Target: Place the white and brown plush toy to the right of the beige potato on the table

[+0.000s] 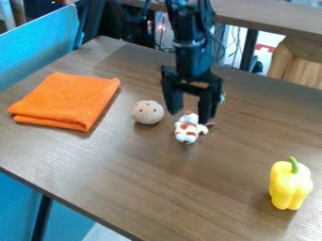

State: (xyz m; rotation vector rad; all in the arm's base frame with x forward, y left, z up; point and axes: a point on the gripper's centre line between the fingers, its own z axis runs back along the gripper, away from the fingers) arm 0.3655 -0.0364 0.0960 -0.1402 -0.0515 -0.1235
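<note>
Toward the lower right of the frame, a yellow pepper (290,188) stands on the brown wood-grain table (144,174). Near the middle, the gripper (189,116) hangs with its fingers apart at a small white-and-orange toy (187,131), beside a spotted ball (148,112). A folded orange cloth (69,100) lies upper left; beyond, a second tabletop (270,21) crosses the upper right.

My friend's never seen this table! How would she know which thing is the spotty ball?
On the brown table, find the folded orange cloth. Just right of it in the picture sits the spotty ball. It's pale tan and round with dark dots, while the little white-and-orange toy beside it is lumpy and sits under the black gripper.
</note>
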